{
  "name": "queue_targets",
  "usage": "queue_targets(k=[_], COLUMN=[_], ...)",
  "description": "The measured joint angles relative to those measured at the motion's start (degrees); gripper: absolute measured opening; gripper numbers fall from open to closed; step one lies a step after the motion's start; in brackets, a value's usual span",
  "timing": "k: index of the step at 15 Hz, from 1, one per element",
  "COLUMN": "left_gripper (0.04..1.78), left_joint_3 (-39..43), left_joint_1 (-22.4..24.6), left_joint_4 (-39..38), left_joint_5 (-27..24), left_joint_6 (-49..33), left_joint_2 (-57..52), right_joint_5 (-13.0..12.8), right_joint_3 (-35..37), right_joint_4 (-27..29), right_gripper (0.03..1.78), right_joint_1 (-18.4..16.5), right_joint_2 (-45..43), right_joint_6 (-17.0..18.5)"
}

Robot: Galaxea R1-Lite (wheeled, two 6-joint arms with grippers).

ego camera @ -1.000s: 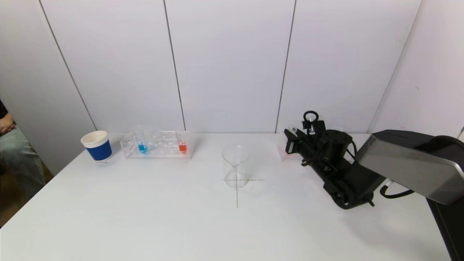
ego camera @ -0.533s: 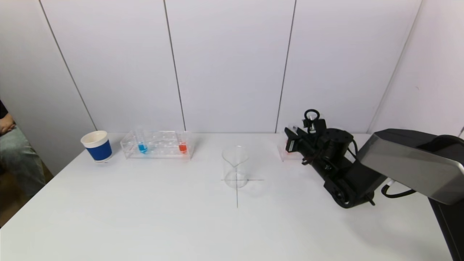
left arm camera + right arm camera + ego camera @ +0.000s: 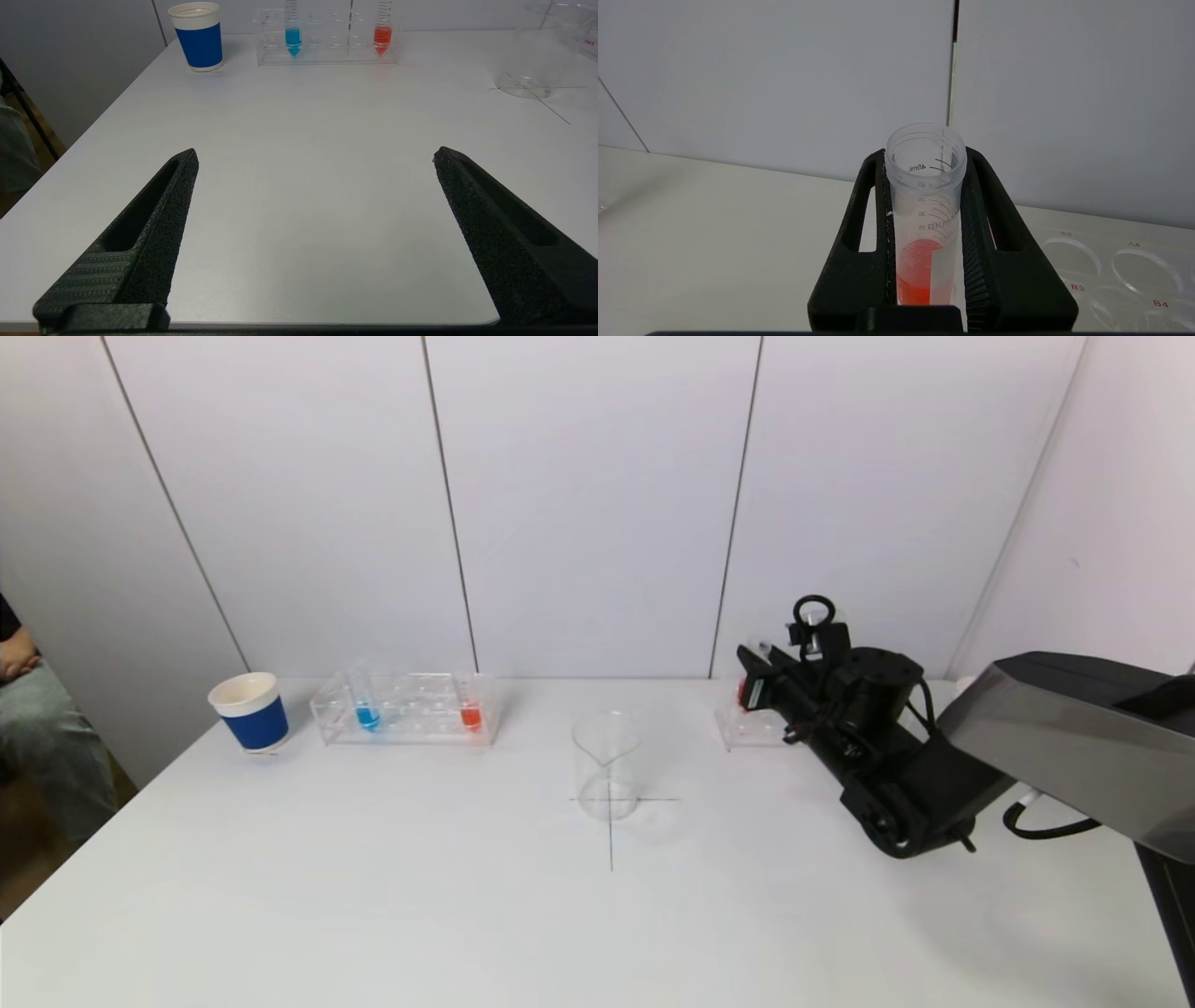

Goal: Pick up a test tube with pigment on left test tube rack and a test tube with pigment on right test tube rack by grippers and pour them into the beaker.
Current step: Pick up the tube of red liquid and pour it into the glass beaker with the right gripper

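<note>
The left test tube rack (image 3: 406, 707) is clear plastic and holds a tube with blue pigment (image 3: 366, 709) and one with red pigment (image 3: 470, 712). The empty glass beaker (image 3: 607, 765) stands mid-table on a drawn cross. My right gripper (image 3: 754, 683) hangs just above the right test tube rack (image 3: 752, 730), shut on an open test tube with red pigment (image 3: 924, 210), held upright. My left gripper (image 3: 315, 156) is out of the head view. It stands open over bare table near the front edge, well short of the left rack (image 3: 327, 44) and the beaker (image 3: 532, 60).
A blue paper cup (image 3: 250, 711) with a white rim stands left of the left rack. A person's arm and leg (image 3: 28, 728) show at the far left edge. The white wall runs close behind both racks. Empty holes of the right rack (image 3: 1111, 266) lie beside the held tube.
My right gripper has risen with the red-pigment tube, lifting it up out of the right rack. The beaker and left rack have not moved.
</note>
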Motion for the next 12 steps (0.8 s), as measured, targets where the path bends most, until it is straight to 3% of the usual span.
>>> queue_targets(k=[12], left_gripper=[1.76], left_joint_3=[0.0], left_joint_1=[0.0], left_joint_4=[0.0], left_joint_5=[0.0], left_joint_6=[0.0], left_joint_2=[0.0], right_joint_5=[0.02], right_joint_3=[-1.46], right_joint_4=[7.25], right_gripper=[0.46], right_joint_1=[-0.71], right_joint_2=[-8.19], right_joint_6=[-0.52])
